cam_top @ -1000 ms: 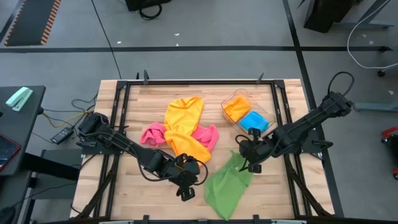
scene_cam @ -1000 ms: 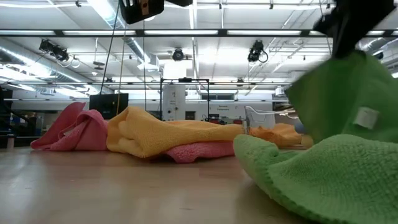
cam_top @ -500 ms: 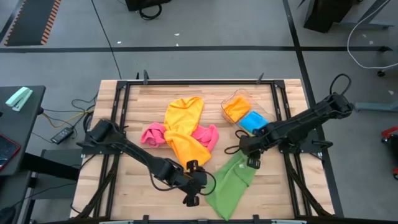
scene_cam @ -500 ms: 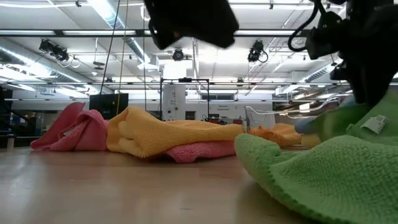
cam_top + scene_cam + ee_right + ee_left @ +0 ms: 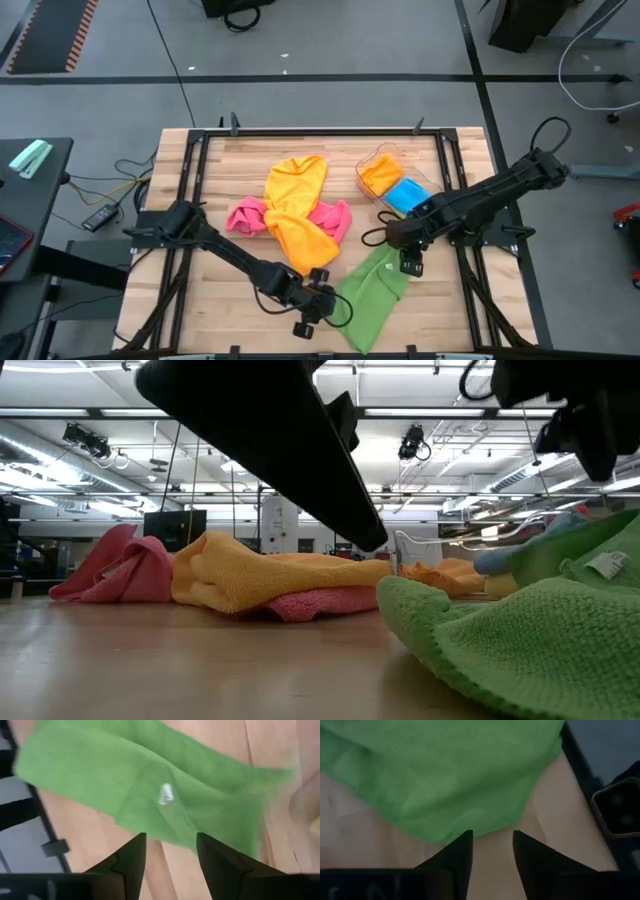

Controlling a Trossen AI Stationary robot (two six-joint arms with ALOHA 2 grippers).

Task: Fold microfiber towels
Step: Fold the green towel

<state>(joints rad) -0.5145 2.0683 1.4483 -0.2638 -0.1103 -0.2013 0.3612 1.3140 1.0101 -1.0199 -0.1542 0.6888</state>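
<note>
A: Where is the green towel (image 5: 372, 292) now?
B: It lies crumpled on the wood table (image 5: 215, 290), front-right part, w/ a small white tag (image 5: 165, 794) on top.
A: And the grippers?
B: Left gripper (image 5: 492, 851) is just beside the towel's edge, fingers apart, nothing between them. Right gripper (image 5: 170, 851) hangs over the other end, fingers also apart, empty.
A: Other towels?
B: Yellow towel (image 5: 296, 205) is draped over the pink towel (image 5: 245, 215) mid-table. Orange towel (image 5: 380, 173) and blue towel (image 5: 408, 195) sit in the clear tray (image 5: 372, 156), back right.
</note>
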